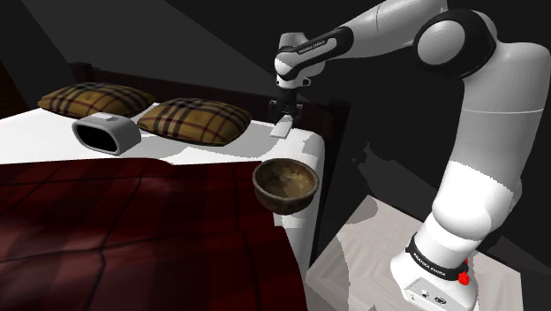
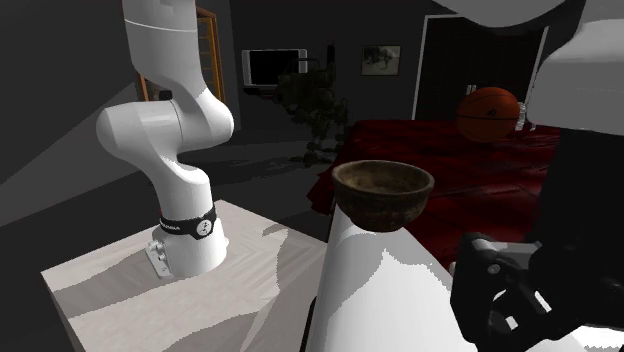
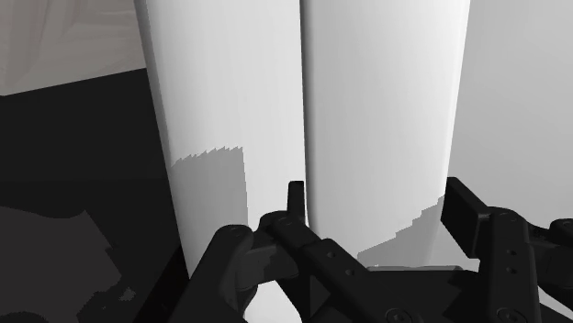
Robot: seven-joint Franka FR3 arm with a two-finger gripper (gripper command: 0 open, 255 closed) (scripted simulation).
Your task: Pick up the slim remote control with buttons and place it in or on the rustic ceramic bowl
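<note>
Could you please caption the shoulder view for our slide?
Gripper over the pale remote at the bed's corner, brown bowl nearby.

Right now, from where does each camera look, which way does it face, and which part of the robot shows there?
Shoulder view: beside and slightly behind the stand, looking down over the bed; the arm and its hand show.
Second exterior view: by the bed's edge, facing back toward the stand; the arm's base and the hand up close show.
Wrist view: on the hand, looking along its open fingers at a white surface.
Shared: both exterior views show the brown bowl.
</note>
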